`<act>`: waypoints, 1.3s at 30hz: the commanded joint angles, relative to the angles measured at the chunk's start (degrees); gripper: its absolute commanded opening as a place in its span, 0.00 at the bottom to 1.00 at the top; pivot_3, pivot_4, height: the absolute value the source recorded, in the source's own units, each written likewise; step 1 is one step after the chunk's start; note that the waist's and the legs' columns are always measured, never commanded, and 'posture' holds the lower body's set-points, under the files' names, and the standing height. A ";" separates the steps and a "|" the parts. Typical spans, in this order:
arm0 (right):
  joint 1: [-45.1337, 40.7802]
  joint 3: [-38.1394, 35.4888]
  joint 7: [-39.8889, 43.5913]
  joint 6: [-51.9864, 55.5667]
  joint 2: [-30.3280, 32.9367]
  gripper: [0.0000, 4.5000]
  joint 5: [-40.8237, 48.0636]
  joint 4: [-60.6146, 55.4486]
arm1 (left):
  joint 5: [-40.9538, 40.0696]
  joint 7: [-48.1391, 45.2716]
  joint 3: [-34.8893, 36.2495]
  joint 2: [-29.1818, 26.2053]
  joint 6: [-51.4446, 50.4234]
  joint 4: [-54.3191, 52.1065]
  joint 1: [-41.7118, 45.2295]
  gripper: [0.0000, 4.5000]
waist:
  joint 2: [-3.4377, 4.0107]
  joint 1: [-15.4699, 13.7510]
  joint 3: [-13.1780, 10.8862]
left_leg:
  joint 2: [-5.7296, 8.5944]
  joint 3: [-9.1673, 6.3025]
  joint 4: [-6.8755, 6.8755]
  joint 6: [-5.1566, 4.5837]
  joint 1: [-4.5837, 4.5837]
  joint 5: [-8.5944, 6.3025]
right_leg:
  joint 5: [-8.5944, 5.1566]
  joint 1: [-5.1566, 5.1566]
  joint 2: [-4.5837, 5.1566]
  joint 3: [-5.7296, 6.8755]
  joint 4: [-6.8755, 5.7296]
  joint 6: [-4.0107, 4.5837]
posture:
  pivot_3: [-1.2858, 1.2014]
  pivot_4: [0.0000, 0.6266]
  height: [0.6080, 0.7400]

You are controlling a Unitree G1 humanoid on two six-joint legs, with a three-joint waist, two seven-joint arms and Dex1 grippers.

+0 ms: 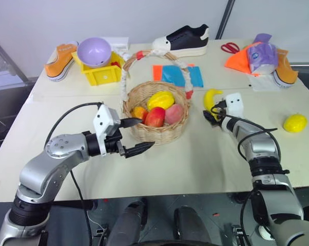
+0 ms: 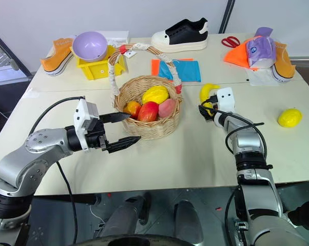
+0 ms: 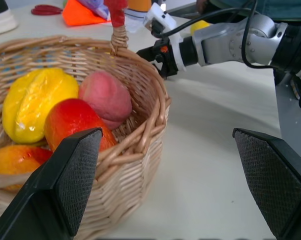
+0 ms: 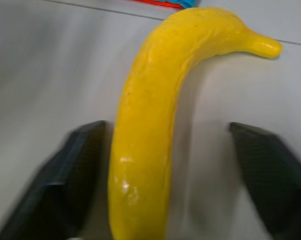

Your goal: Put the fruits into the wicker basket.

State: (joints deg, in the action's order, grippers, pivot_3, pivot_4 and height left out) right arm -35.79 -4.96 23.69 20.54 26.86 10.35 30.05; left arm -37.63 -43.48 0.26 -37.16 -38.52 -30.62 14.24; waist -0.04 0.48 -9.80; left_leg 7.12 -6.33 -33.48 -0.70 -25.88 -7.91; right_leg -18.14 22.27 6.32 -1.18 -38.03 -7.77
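- The banana (image 4: 150, 120) is lying on the table (image 1: 195, 164) right of centre in the left eye view, just past the right claw (image 1: 212, 114) and directly in line with it.
- In the right wrist view the banana's long axis is running nearly along the claw's own reach, its lower body sitting between the two fingers (image 4: 65, 170) and its stem end curving away toward the upper right of that frame.
- The right claw is standing unclenched around the banana: one finger is close beside the fruit, the other well apart, and no grip is showing yet. I judge that closing across the narrow width is what the coming move needs.
- The wicker basket (image 1: 159, 130) is sitting at centre frame, to the left of the banana, with yellow, red, pink and orange fruits already inside.
- The left claw (image 1: 136, 136) is hovering released and empty at the basket's near left rim, so the right arm is plainly the nearer one to the banana.
- The lemon (image 1: 294, 123) is waiting at the far right edge of the frame, also on the right arm's side.
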 commanded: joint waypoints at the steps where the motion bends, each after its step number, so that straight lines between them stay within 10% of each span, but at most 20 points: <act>1: -1.19 -1.62 0.76 -1.97 -0.06 0.46 0.60 -1.64 | 0.27 0.22 0.86 -0.36 1.03 -2.09 -0.20 1.00 | 0.00 0.23 0.00 | 0.00 0.00 0.00 0.00 0.00 0.00 | 0.00 0.00 0.00 0.00 -0.01 0.00 | 0.52 0.24 1.00; 3: -0.22 -1.86 0.69 -1.64 0.38 0.24 0.53 -4.21 | 0.57 0.29 1.11 -0.29 1.43 -1.70 -0.55 1.00 | 0.00 0.31 0.00 | 0.00 0.00 0.00 0.00 0.03 0.00 | 0.00 0.00 -0.01 -0.01 -0.04 0.00 | 0.52 0.24 1.00; 10: 11.22 -5.76 4.64 4.08 6.87 0.24 3.00 -25.48 | 0.88 0.44 3.88 -0.13 2.85 0.92 -1.07 1.00 | 0.02 -0.42 -0.01 | -0.01 -0.02 0.10 0.01 0.06 0.00 | 0.00 0.08 0.01 -0.02 -0.03 0.00 | 0.52 0.24 1.00; 19: 45.92 -21.79 30.90 14.75 24.22 0.24 26.09 -66.42 | 3.55 -4.47 8.92 -3.78 8.59 10.84 -2.91 1.00 | -0.06 -0.71 -0.03 | -0.06 -0.01 0.24 0.06 -0.04 -0.08 | -0.16 0.01 0.11 0.05 0.10 0.23 | 0.52 0.24 1.00; 24: 34.39 -13.33 23.54 21.46 22.79 0.24 34.73 -73.20 | 4.17 -5.60 7.98 -3.17 10.18 13.16 -1.13 1.00 | -0.15 0.76 -0.07 | -0.08 0.14 0.21 0.12 0.03 -0.13 | -0.15 0.02 0.40 0.12 0.14 0.58 | 0.52 0.24 1.00; 36: 1.34 15.47 8.27 29.23 6.33 0.24 19.64 -56.69 | 3.32 -2.65 6.57 -0.05 8.45 7.36 -1.97 1.00 | -0.35 0.06 -0.09 | -0.02 0.06 0.26 -0.06 -0.41 -0.06 | 0.19 0.46 0.46 0.42 0.51 -0.01 | 0.52 0.24 1.00; 39: -0.35 15.27 8.39 29.10 4.90 0.46 19.18 -55.61 | 2.85 -1.34 6.15 0.70 7.48 4.70 -2.78 1.00 | -0.35 0.14 -0.09 | -0.01 0.05 0.25 -0.05 -0.42 -0.04 | 0.23 0.41 0.43 0.41 0.48 -0.07 | 0.52 0.24 1.00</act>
State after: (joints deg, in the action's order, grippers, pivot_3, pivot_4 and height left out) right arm -34.26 11.43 32.04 50.11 32.20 29.92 -24.40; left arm -33.50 -45.55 5.93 -36.62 -30.87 -22.93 11.45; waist -0.39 0.62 -9.89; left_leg 7.09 -6.29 -33.23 -0.74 -26.30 -7.94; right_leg -17.89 22.68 6.73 -0.76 -37.56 -7.85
